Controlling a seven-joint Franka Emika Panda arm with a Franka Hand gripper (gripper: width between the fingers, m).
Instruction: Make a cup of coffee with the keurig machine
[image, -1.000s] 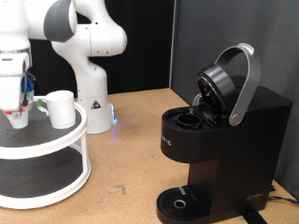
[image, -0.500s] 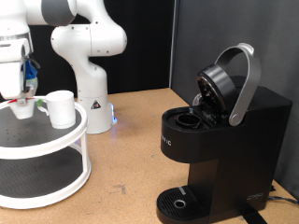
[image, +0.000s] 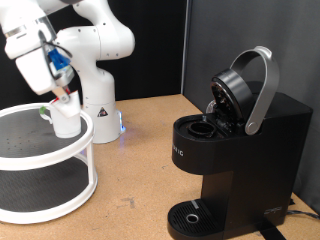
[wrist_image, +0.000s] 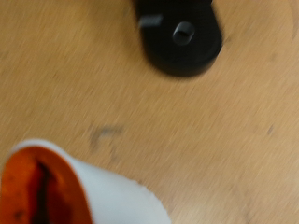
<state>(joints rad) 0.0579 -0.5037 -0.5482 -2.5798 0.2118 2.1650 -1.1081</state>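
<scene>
At stand, exterior view's left: current work zone.
Cup: white cup (image: 65, 118) sits on the upper tier of the round white stand (image: 60, 150), near its edge on the exterior view's right.
Gripper: gripper (image: 66, 97) hangs just above the cup, tilted; a small white piece with a red top shows at its tip. Finger spacing cannot be told, nor whether that piece is clamped.
Wrist view: blurred; a white rim with orange-red interior (wrist_image: 42, 191) fills one corner, the wooden table (wrist_image: 234, 131) beyond it.
Machine: black machine (image: 235, 150) stands on the table, well apart from the stand at the exterior view's right. Lid (image: 232, 92) is raised, grey handle (image: 262, 90) up, pod chamber (image: 203, 127) exposed.
Drip tray: round tray (image: 192, 214) at the base carries nothing; also visible in the wrist view (wrist_image: 182, 37).
Step judgement: carrying work near the cup. Keep the tip clear of the cup rim, travel slowly, approach the open chamber from above.
</scene>
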